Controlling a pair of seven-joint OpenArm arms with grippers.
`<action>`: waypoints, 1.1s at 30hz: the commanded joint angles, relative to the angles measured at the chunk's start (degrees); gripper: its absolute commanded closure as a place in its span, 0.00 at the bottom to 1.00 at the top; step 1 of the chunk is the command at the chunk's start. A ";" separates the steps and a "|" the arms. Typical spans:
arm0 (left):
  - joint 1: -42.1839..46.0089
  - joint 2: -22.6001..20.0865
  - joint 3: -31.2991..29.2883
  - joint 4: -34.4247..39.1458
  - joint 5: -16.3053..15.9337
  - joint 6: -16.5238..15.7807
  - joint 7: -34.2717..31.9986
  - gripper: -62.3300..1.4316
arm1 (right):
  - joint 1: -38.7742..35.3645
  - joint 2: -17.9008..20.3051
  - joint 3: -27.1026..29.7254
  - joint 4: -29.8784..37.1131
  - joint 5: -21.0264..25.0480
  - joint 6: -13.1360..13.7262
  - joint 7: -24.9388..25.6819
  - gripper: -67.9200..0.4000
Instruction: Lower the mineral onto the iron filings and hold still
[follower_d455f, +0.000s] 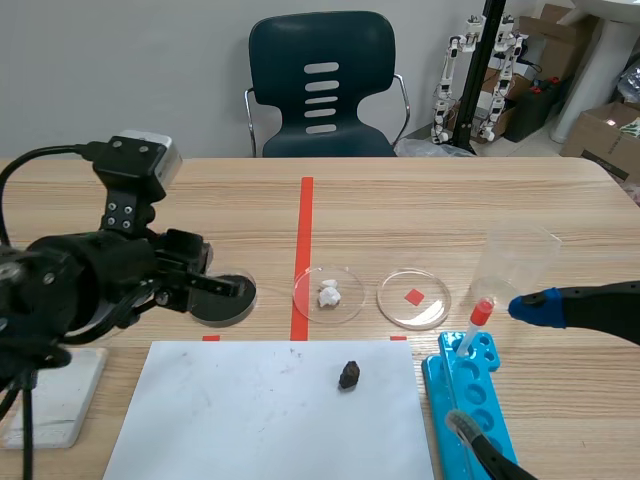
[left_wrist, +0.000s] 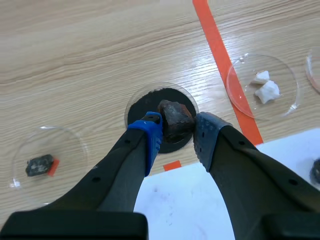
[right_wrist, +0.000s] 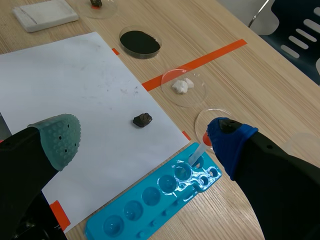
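A rough dark brown mineral (left_wrist: 175, 119) is pressed between my left gripper's (left_wrist: 177, 132) fingers, which are shut on it. Right under it lies a clear dish of black iron filings (left_wrist: 145, 107); the mineral does not touch them. In the scene view the left gripper (follower_d455f: 238, 289) is well above this dish (follower_d455f: 222, 310), left of the red tape line. My right gripper (right_wrist: 144, 137) stands open and holds nothing, above the blue well tray (follower_d455f: 470, 400) at the table's right.
On a white paper sheet (follower_d455f: 260, 410) lies a small dark rock (follower_d455f: 349, 375). Behind it are a dish of white lumps (follower_d455f: 328, 294) and a dish over a red mark (follower_d455f: 413, 298). A red-capped dropper (follower_d455f: 475, 325), a clear beaker (follower_d455f: 515, 262) and a white block (follower_d455f: 50, 395) stand nearby.
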 joint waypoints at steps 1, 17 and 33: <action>3.21 -1.42 -0.39 2.91 0.07 -1.90 -3.58 0.88 | 0.04 0.00 0.04 0.31 0.61 -0.02 0.66 0.22; 39.91 -4.17 -11.21 21.42 9.90 -11.26 -27.10 0.88 | 0.04 0.00 0.04 0.31 0.61 -0.02 0.66 0.22; 50.97 -3.76 -13.75 22.73 18.95 -12.02 -38.73 0.88 | 0.04 0.00 0.04 0.31 0.61 -0.02 0.66 0.22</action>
